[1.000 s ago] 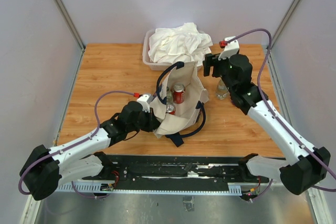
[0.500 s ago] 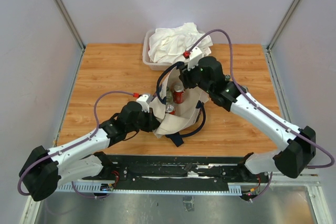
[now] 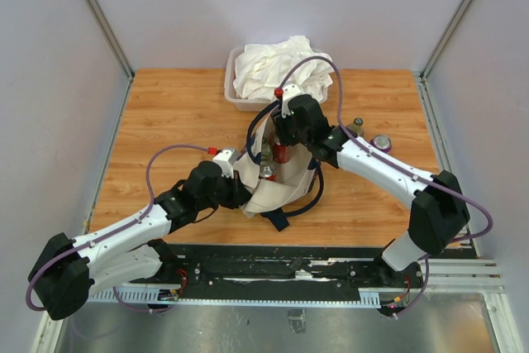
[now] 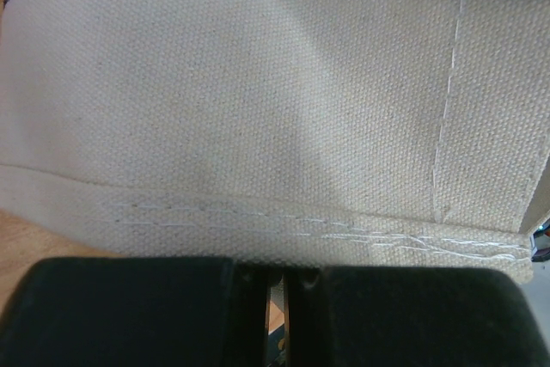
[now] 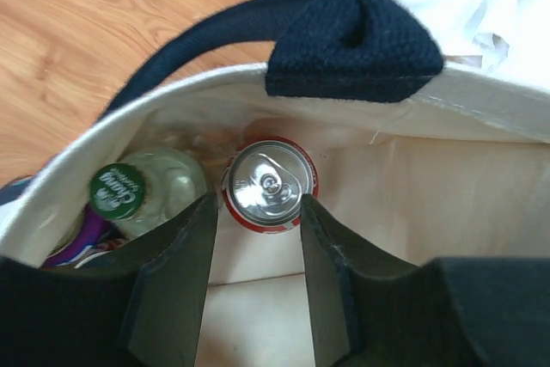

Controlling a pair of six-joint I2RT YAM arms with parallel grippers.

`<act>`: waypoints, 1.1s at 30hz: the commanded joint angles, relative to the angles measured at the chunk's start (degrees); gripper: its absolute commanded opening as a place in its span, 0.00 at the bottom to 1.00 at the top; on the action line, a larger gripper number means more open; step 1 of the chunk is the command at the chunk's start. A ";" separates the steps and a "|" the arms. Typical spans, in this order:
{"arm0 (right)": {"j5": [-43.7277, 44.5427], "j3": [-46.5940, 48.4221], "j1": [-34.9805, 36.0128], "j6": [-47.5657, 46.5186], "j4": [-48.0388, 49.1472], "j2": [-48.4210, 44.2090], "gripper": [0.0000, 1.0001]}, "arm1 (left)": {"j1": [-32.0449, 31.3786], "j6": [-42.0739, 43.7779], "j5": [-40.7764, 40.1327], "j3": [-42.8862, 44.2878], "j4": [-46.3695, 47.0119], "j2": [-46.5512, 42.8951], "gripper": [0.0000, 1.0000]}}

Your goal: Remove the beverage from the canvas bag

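The beige canvas bag (image 3: 285, 183) with navy handles (image 5: 344, 40) stands open at the table's middle. Inside it are a red can (image 5: 270, 185) with a silver top, a green-capped clear bottle (image 5: 142, 191) and something purple (image 5: 73, 245). My right gripper (image 5: 258, 212) is open just above the bag's mouth, one finger either side of the red can's top and apart from it; it also shows in the top view (image 3: 283, 134). My left gripper (image 4: 277, 277) is shut on the bag's hemmed edge (image 4: 258, 221), at the bag's left side (image 3: 241, 192).
A translucent tub (image 3: 234, 93) heaped with white cloth (image 3: 281, 68) stands right behind the bag. A small bottle (image 3: 357, 127) and a can (image 3: 381, 143) stand on the wooden table (image 3: 165, 121) to the bag's right.
My right arm has swung left from the table's right side, near the small bottle, to above the bag's mouth. The left arm and the bag have not moved.
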 commanded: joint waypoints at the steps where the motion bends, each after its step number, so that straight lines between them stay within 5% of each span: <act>1: 4.62 0.59 0.60 2.75 1.27 2.85 0.48 | 0.05 1.05 -2.84 -1.43 -6.65 0.27 0.07; 13: 6.61 0.71 0.43 5.50 2.56 7.79 0.77 | 0.05 1.04 -2.38 -1.48 -6.45 0.51 0.07; 33: 6.09 1.19 -1.06 7.46 0.20 14.83 0.80 | 0.03 0.88 -2.44 -1.57 -6.07 1.21 0.07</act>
